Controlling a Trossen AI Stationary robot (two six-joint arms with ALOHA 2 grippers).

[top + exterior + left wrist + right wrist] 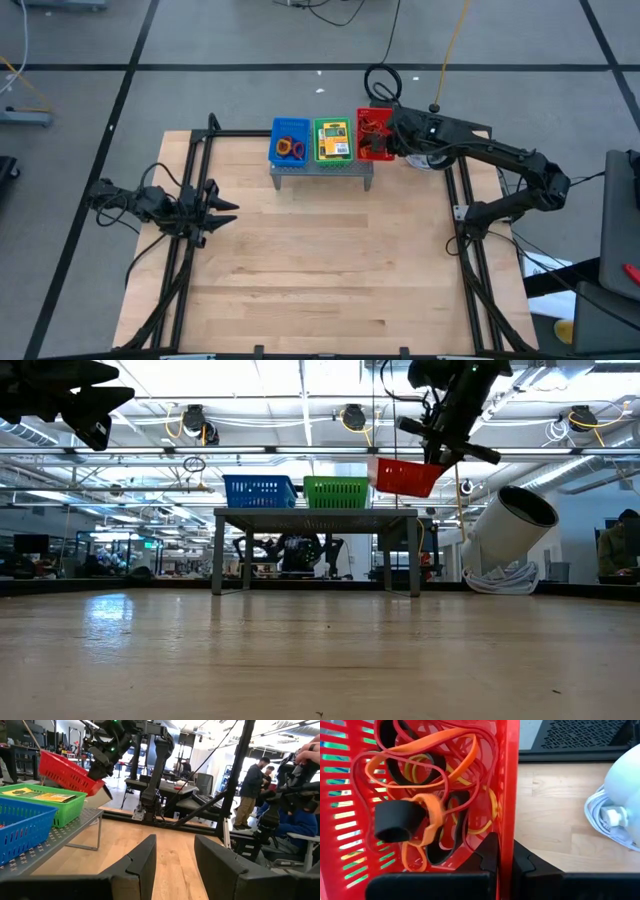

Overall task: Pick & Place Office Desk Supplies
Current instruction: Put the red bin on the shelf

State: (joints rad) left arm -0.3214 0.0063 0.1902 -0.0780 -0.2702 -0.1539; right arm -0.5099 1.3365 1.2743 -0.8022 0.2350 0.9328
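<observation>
Three small baskets are at the table's far edge. The blue basket [290,142] holds orange bands, and the green basket [333,140] holds yellow packets. Both stand on the grey perforated shelf [320,172]. The red basket [405,477] hangs tilted above the shelf's right end with a tangle of orange, red, yellow and black rubber bands [427,815] inside. My right gripper [506,860] is shut on it. My left gripper [228,208] waits open at the table's left side, with nothing between its fingers [145,857]. My right gripper pinches the red basket's right side wall [509,820] at its rim, one finger inside the basket and one outside. The fingers slant down at it from the table's right. The basket is lifted clear of the shelf and tilted, its right end lower.
A white round device [505,535] with a coiled white cable lies on the table just right of the shelf, under my right arm. Black frame rails [185,260] run along the table's left and right sides. The wooden tabletop [320,270] stretches toward the near edge.
</observation>
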